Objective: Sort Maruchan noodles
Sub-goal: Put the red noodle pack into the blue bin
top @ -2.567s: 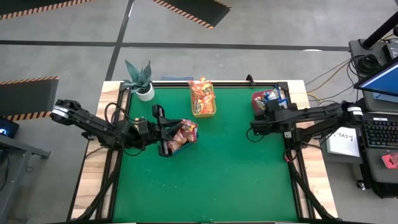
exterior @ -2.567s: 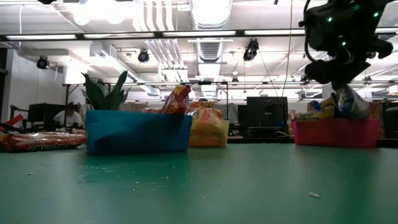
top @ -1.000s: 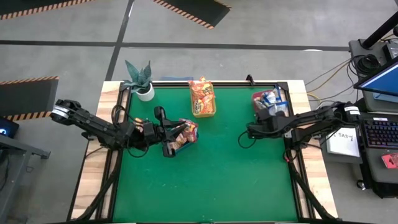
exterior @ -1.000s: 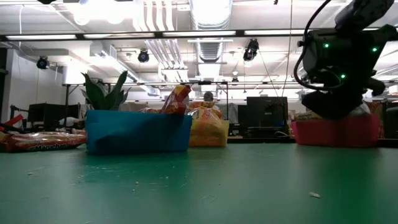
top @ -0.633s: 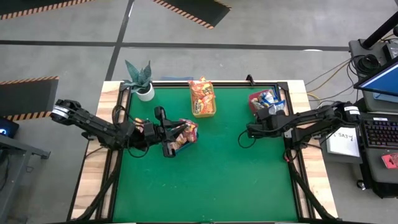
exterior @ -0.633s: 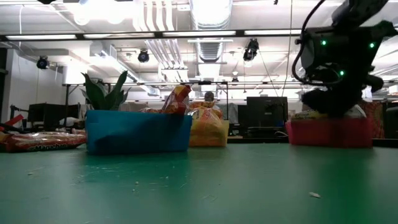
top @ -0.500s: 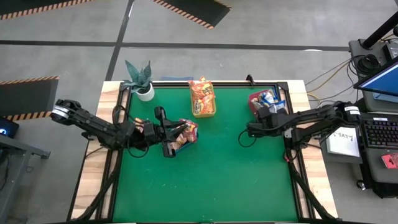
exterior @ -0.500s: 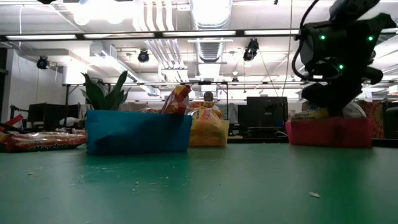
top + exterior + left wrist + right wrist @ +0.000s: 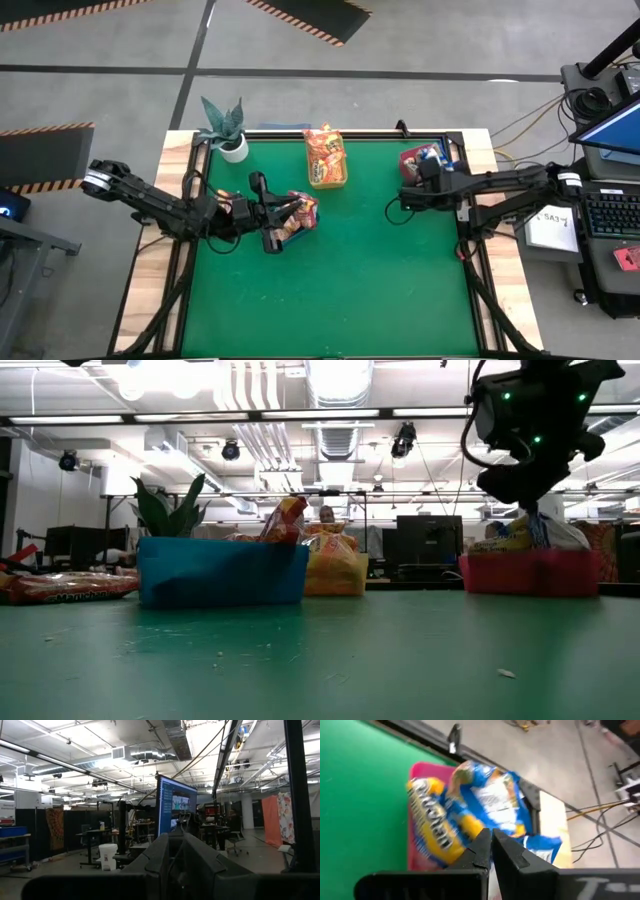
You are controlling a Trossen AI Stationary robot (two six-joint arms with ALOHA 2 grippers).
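Maruchan noodle packets sit in three bins. Red-pink packets (image 9: 297, 213) fill the blue bin (image 9: 220, 571). Orange packets (image 9: 324, 152) are in the yellow bin (image 9: 327, 180). Blue-edged packets (image 9: 490, 805) stand in the red bin (image 9: 422, 770). One more red packet (image 9: 60, 588) lies flat at the left of the low view. My left gripper (image 9: 280, 216) hovers over the blue bin, nearly shut and empty, pointing level toward the table's right (image 9: 172, 857). My right gripper (image 9: 406, 197) hangs raised over the red bin (image 9: 530, 572), shut and empty (image 9: 491, 845).
A potted plant (image 9: 226, 128) stands at the table's far left corner. The green mat (image 9: 350, 280) stretches from the bins to the near edge. A black frame (image 9: 470, 250) rims the table. Desks and screens lie past the right edge.
My right gripper has barely moved and has shut. The red bin has slid a little toward the table's left. My left arm has kept still.
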